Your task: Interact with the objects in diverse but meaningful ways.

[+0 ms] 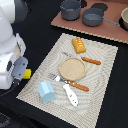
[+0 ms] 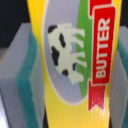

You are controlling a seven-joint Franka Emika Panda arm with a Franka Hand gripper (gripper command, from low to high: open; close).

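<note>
My gripper is at the exterior view's left, over the left edge of the placemat, and is shut on a yellow printed block. In the wrist view the block fills the frame, with a cow picture and a red "BUTTER" label, held between grey and teal finger pads. An orange bread-like block lies at the far side of the mat. A pale blue house-shaped carton stands at the near side. A white paddle-like piece lies beside the carton.
A tan round plate sits mid-mat, with an orange-handled knife beyond it and an orange-handled fork in front. The beige striped placemat lies on a black table. A wooden board at the back holds grey pots.
</note>
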